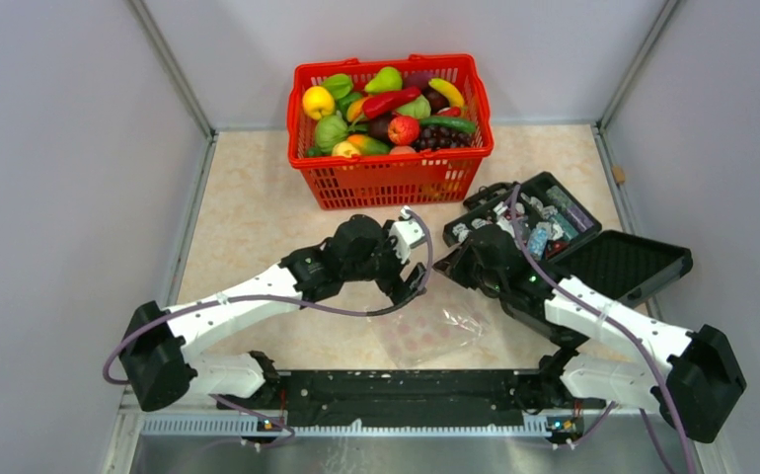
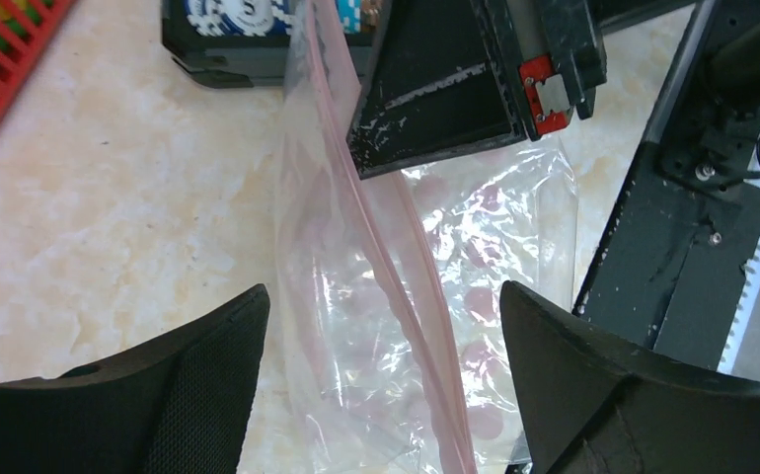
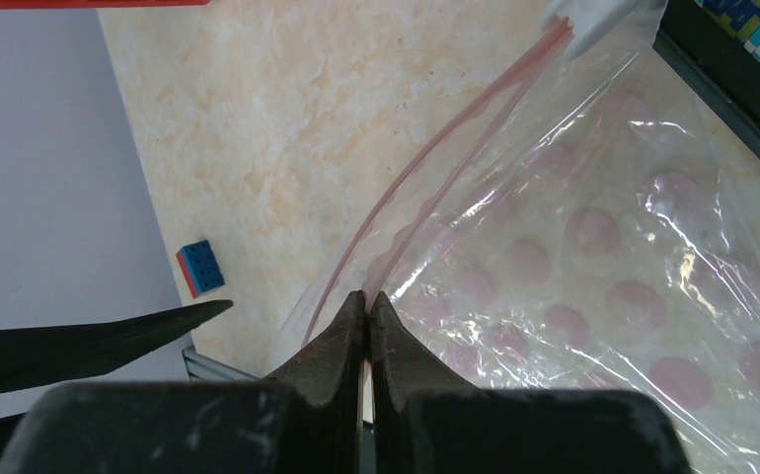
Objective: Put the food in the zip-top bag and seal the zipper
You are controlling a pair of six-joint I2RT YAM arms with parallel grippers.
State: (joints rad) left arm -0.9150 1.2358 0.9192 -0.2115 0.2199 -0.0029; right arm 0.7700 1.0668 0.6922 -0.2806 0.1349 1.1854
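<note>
Between your arms the bag [image 1: 433, 328] lies empty — right gripper [image 3: 367, 314] pinches its zipper [image 3: 435, 148] to hold the mouth, left gripper [image 2: 386, 326] spread above.

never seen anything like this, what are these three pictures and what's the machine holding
Two white robot arms are bolted to a table edge. One picture looks down from above; the other two come from small cameras on each wrist. On the table stand a red basket full of toy food, an open black case of small items, and a clear bag with pink dots. The right gripper has its jaws pinched shut on the bag's pink zipper edge. The left gripper hangs over the bag with its jaws open, holding nothing.
</note>
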